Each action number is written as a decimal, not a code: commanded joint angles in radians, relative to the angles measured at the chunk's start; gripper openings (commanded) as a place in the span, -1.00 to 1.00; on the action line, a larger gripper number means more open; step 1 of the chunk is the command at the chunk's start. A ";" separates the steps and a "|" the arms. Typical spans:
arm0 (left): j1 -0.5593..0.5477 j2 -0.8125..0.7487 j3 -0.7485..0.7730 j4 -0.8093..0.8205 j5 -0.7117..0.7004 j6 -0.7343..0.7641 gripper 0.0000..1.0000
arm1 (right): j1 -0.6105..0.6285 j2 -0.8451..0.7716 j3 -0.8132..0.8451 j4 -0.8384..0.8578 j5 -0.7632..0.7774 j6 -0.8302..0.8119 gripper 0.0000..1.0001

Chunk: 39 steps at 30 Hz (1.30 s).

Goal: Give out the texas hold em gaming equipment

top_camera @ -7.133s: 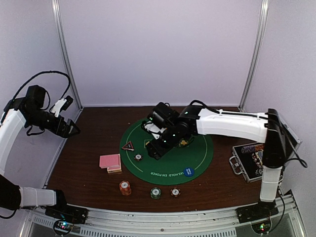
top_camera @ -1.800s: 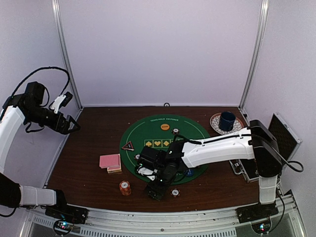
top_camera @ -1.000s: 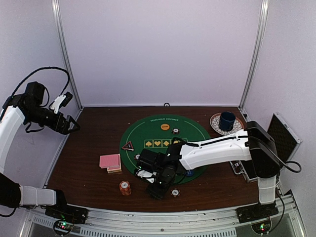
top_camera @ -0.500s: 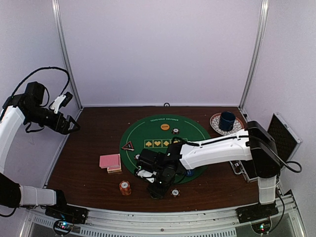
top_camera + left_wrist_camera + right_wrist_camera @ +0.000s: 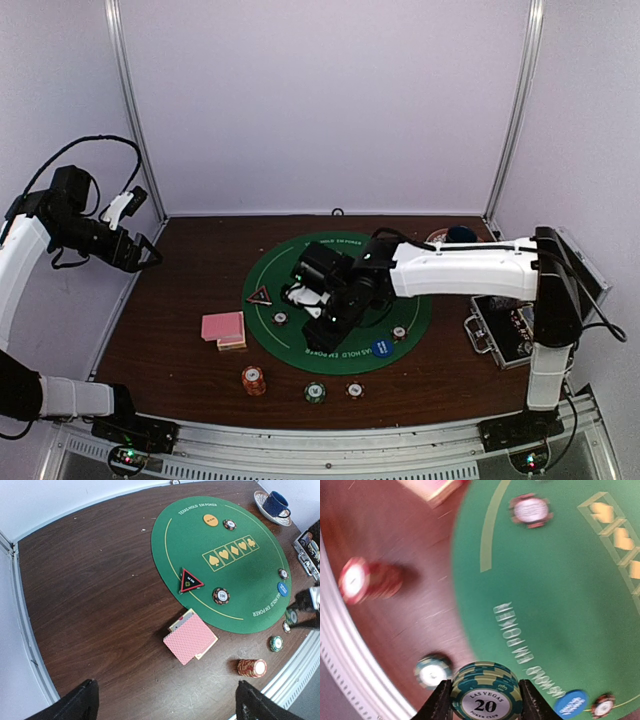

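Observation:
My right gripper is shut on a short stack of green striped poker chips marked 20, held above the near edge of the green felt mat. In the top view the right gripper hangs over the mat's front left. One green chip lies on the wood near the front edge, beside an orange-red chip stack. The pink-backed cards lie left of the mat. My left gripper is open, raised by the left wall, with nothing between its fingers.
A red-edged triangle marker, single chips, an orange button and a blue button lie on the mat. The blue mug stands back right. A silver-edged case lies open at the right.
My right gripper has closed on green chips at the table's front edge, lifted them and carried them back over the mat. One green chip stayed on the wood. The left arm has not moved.

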 commanded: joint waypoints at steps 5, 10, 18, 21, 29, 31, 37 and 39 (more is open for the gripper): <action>0.003 -0.014 0.017 -0.004 0.003 0.002 0.95 | -0.300 0.026 0.102 0.032 0.126 -0.003 -0.27; 0.002 -0.013 0.017 -0.004 0.005 0.002 0.95 | -0.436 0.164 0.217 0.061 0.165 0.013 -0.27; 0.002 -0.016 0.014 -0.004 0.004 0.001 0.95 | -0.546 0.375 0.414 0.038 0.176 0.020 -0.29; 0.002 -0.018 0.014 -0.004 0.003 -0.001 0.95 | -0.573 0.401 0.431 0.045 0.163 0.028 -0.29; 0.002 -0.015 0.013 -0.004 -0.001 -0.001 0.95 | -0.607 0.424 0.424 0.056 0.142 0.023 -0.29; 0.001 -0.012 0.016 -0.004 0.000 -0.003 0.95 | -0.616 0.434 0.425 0.059 0.139 0.022 -0.28; 0.002 0.000 0.025 -0.004 0.001 0.001 0.95 | -0.637 0.467 0.440 0.065 0.123 0.024 -0.22; 0.002 0.003 0.026 -0.004 0.007 0.000 0.95 | -0.641 0.484 0.457 0.062 0.122 0.022 -0.14</action>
